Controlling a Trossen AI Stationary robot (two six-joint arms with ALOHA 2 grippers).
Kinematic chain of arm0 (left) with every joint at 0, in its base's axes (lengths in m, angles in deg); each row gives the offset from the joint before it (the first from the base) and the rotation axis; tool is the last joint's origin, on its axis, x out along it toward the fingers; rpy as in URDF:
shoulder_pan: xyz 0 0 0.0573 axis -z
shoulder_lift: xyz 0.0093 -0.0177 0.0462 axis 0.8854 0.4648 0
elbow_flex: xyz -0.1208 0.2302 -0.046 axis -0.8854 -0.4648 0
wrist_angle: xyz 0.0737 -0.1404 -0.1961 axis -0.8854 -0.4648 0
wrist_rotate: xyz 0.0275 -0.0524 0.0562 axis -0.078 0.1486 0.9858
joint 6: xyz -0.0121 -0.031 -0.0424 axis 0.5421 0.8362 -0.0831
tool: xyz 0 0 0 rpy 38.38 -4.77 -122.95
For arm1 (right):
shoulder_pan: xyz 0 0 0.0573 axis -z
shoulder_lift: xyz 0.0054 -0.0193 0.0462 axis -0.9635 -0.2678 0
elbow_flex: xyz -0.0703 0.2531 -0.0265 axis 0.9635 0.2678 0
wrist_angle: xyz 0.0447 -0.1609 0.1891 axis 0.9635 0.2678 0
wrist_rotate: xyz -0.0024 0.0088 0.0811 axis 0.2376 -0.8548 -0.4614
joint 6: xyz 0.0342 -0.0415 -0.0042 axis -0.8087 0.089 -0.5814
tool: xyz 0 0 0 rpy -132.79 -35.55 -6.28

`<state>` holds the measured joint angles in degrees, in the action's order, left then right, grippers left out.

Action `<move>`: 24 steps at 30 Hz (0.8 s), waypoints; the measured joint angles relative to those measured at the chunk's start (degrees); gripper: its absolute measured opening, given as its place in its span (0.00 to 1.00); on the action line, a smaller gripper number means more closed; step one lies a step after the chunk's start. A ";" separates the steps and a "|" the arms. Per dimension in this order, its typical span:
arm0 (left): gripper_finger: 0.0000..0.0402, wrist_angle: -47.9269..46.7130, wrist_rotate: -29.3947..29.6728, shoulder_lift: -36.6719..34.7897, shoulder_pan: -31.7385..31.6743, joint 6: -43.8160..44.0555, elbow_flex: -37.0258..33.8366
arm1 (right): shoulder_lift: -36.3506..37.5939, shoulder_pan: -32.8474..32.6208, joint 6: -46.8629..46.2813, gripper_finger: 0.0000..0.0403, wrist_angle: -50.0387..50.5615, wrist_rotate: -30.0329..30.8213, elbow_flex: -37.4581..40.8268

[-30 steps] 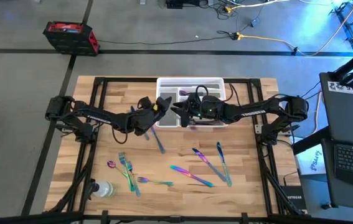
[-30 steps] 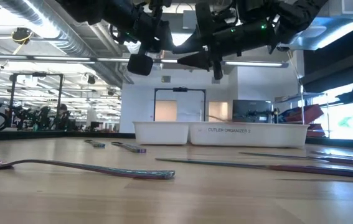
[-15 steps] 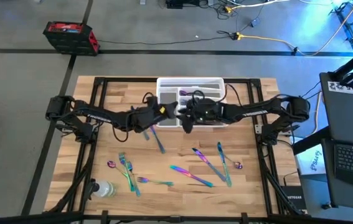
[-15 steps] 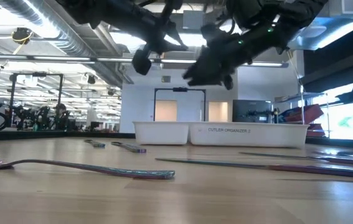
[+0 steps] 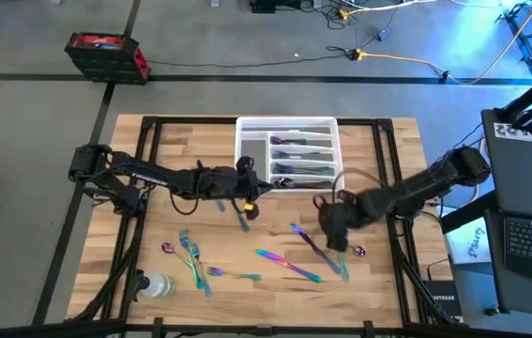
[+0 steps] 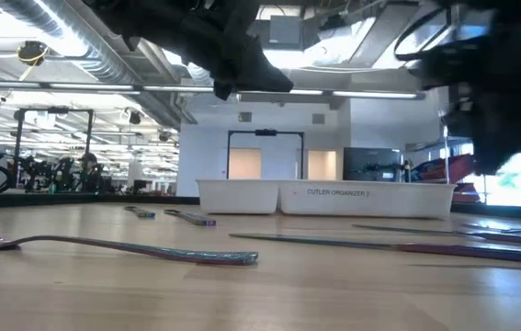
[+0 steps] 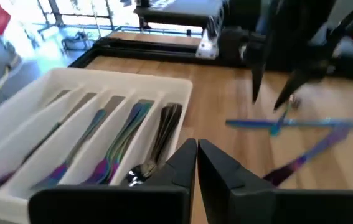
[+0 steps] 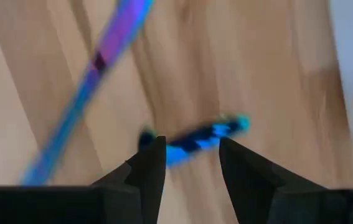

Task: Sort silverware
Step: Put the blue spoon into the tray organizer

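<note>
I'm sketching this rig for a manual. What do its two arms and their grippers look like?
Both arms are dark, nearly black, built of slim jointed links. The left arm shows a small yellow mark near its wrist, and a thin black cable loops by the right arm. The left gripper and the right gripper each have two dark, wedge-shaped fingers tapering to flat tips.

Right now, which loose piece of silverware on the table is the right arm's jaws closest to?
The teal-blue piece to the right of table centre: the right gripper hangs with open jaws right beside it, while the fork cluster lies far left.
</note>
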<state>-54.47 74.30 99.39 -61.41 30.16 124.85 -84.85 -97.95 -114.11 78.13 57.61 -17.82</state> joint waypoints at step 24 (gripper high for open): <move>0.00 -0.67 0.11 0.00 0.24 8.69 0.00 | 0.14 -17.40 -23.85 0.22 -13.39 -3.56 13.48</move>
<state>-55.15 74.41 99.39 -61.18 38.85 124.85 -84.71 -115.35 -137.96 64.74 54.05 -4.34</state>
